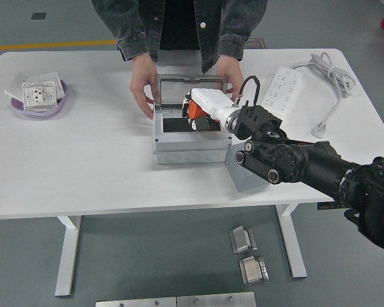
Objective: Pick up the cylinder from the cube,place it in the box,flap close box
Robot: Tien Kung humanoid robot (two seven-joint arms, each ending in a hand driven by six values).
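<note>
Head view: white table (83,160) with a pale grey rectangular plastic box (189,137) near its middle, clear hinged lid (191,86) raised upright at the far side. Right hand (201,112), white-shelled with dark fingers, reaching in from the right on a black arm, curled closed and poised over the dark opening of the box, near its right half. Grey cube (246,174) just beside the box's right wall, largely hidden beneath the forearm. Far side: person in a dark denim jacket, one hand (143,86) steadying the lid's left edge, the other hand (232,73) at its right edge. Farther right, white power strip (283,89) with coiled cable. Far left, lilac bowl (40,102) holding a white socket plate (38,93).
</note>
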